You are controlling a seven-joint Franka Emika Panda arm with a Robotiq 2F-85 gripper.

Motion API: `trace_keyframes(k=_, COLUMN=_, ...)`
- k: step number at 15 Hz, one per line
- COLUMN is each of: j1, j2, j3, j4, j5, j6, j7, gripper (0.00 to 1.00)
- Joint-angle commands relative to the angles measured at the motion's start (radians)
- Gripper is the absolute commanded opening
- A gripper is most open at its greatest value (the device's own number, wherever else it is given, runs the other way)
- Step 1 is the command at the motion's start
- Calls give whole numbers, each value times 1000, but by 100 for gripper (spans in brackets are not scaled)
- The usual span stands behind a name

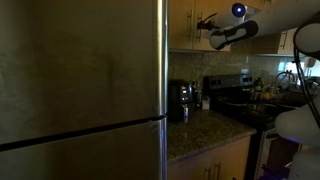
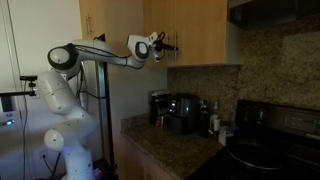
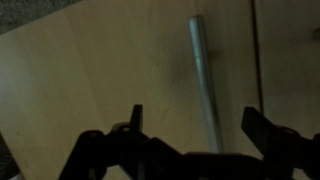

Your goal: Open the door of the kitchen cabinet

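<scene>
The kitchen cabinet is a honey-brown wooden wall cupboard above the counter; it also shows in an exterior view. Its doors are closed. In the wrist view the door fills the frame, with its slim metal bar handle beside the seam to the twin panel. My gripper is open, its two dark fingers on either side of the handle's lower part, close to the wood but not closed on it. In both exterior views the gripper is held up at the cabinet front.
A big steel fridge fills one side. A black coffee maker and small items stand on the granite counter below. A black stove is beside them, with low cupboards under the counter.
</scene>
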Motion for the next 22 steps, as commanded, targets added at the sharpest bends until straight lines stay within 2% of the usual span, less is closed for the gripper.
trace_keyframes(k=1, j1=258, j2=63, j3=-97, j4=18, j5=34, j6=-139, j7=-154, gripper=100)
trace_keyframes(k=2, j1=325, j2=62, j3=-131, j4=16, j5=44, j6=-175, j7=-200, gripper=100)
trace_keyframes(k=4, j1=253, j2=25, j3=-113, j4=15, j5=34, j6=-185, j7=-138, gripper=100)
trace_keyframes(k=7, j1=263, j2=19, j3=-119, j4=2, j5=30, j6=-164, j7=-134, gripper=100)
trace_keyframes(k=8, j1=177, j2=10, j3=-70, j4=1, j5=-10, j6=-115, j7=-74, gripper=100)
trace_keyframes(k=13, j1=-61, j2=10, j3=86, j4=36, j5=-58, j6=-19, j7=119, gripper=100)
trace_keyframes(k=14, j1=35, j2=4, j3=19, j4=10, j5=-35, j6=-57, j7=52, gripper=100)
trace_keyframes(k=16, j1=-27, j2=5, j3=64, j4=17, j5=-36, j6=-36, j7=91, gripper=100)
trace_keyframes(k=19, j1=-66, j2=8, j3=94, j4=33, j5=-45, j6=-35, j7=105, gripper=100)
trace_keyframes(k=20, j1=-95, j2=3, j3=108, j4=42, j5=-55, j6=-35, j7=110, gripper=75)
trace_keyframes(k=21, j1=-118, j2=2, j3=119, j4=49, j5=-61, j6=-33, j7=113, gripper=72)
trace_keyframes(k=22, j1=-143, j2=2, j3=129, j4=58, j5=-66, j6=-31, j7=113, gripper=65)
